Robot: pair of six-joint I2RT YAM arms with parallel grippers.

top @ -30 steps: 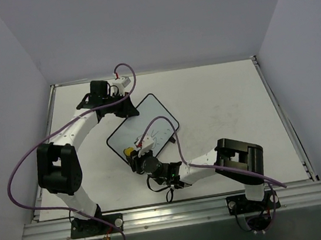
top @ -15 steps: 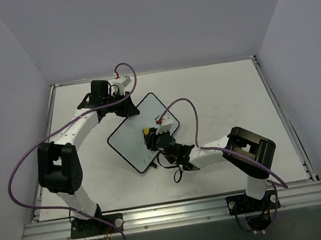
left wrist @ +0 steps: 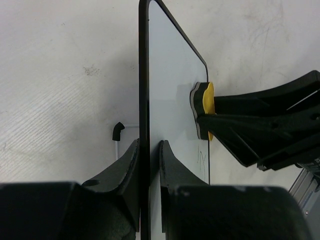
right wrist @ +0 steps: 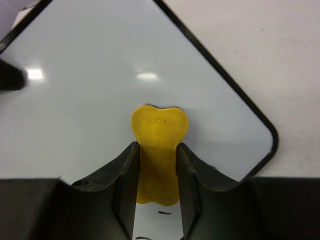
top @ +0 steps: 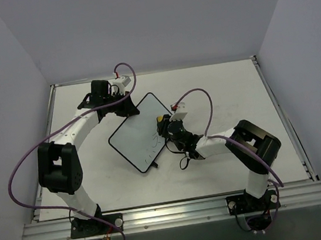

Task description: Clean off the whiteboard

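White tabletop (top: 96,170), contents listed left to right:

- Item 1, left hand (top: 124,106): narrow, closed on the far-left edge of the whiteboard (top: 135,132). In the left wrist view the thin black frame runs between the two fingers (left wrist: 127,165), one on each face.
- Item 2, whiteboard: sits left of centre on the tabletop, turned corner-on to the arms. Most of the surface reads clean. A few faint dark strokes (top: 153,150) show toward the near corner.
- Item 3, yellow eraser (top: 161,120): pressed flat to the board just inside its right edge, close to the strokes.
- Item 4, right hand (top: 167,126): closed on the yellow eraser, whose rounded head sticks out past the fingertips onto the board.

Status, by judgement: well advanced, with the upper and middle board done. The near-corner strokes are left, so the right hand needs at least one more pass toward the arms
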